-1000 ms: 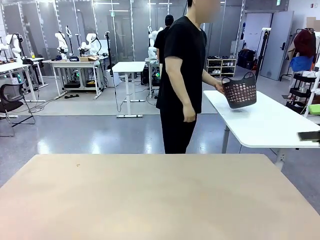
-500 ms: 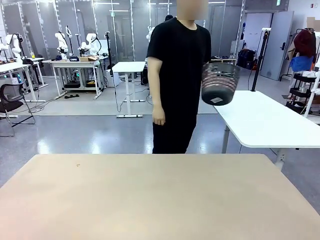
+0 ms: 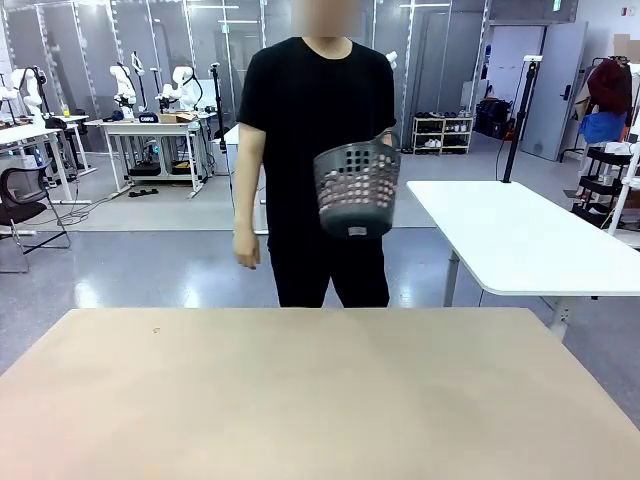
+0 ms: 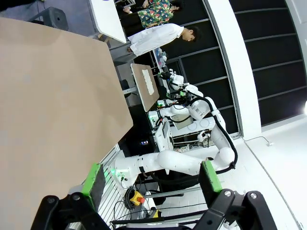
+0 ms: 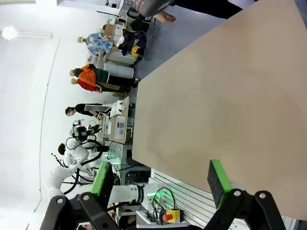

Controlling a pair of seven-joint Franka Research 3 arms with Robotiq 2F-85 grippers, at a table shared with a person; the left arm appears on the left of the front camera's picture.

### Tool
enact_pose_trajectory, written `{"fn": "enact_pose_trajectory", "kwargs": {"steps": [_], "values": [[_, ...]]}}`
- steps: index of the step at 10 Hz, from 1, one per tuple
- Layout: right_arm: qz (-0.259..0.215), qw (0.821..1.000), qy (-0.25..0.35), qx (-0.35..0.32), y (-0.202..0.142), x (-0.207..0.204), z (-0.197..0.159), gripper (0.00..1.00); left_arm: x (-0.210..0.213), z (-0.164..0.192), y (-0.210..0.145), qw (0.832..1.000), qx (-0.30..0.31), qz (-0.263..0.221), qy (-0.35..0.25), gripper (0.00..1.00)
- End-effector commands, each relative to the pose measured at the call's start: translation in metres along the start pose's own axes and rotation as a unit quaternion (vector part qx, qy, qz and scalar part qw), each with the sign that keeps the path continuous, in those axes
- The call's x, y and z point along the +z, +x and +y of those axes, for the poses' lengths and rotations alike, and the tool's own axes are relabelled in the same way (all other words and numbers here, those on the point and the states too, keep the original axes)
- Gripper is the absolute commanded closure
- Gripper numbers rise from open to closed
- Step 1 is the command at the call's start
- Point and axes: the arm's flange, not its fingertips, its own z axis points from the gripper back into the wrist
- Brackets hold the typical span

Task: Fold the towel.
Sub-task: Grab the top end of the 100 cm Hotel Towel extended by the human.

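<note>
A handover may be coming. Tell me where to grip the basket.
Probably the upper rim, coming from the robot's side. The basket hangs tilted, held by the person at its far side. Its body looks too wide to span, while the rim is thin.

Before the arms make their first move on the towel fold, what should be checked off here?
1. Fingers of the left gripper open: ok.
2. Fingers of the right gripper open: ok.
3. The towel laid on the table: not ok.
4. The towel inside the basket that the person carries: cannot tell; something pinkish shows through its holes.
5. Person's free hand off the table: ok.
</note>
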Motion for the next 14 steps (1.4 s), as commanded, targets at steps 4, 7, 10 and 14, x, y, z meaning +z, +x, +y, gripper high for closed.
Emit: {"fn": "enact_pose_trajectory", "kwargs": {"steps": [4, 7, 10, 14], "values": [[-0.003, 1.000, -0.002, 0.003, 0.0003, 0.0020, 0.0026, 0.00, 0.0008, -0.0024, -0.0009, 1.000, -0.007, 0.004, -0.006, 0.00], [-0.003, 1.000, -0.002, 0.003, 0.0003, 0.0020, 0.0026, 0.00, 0.0008, -0.0024, -0.0009, 1.000, -0.007, 0.004, -0.006, 0.00], [-0.003, 1.000, -0.002, 0.003, 0.0003, 0.0020, 0.0026, 0.00, 0.0008, -0.0024, -0.0009, 1.000, -0.007, 0.004, -0.006, 0.00], [-0.003, 1.000, -0.002, 0.003, 0.0003, 0.0020, 0.0026, 0.00, 0.0008, -0.0024, -0.0009, 1.000, -0.007, 0.004, -0.006, 0.00]]}}
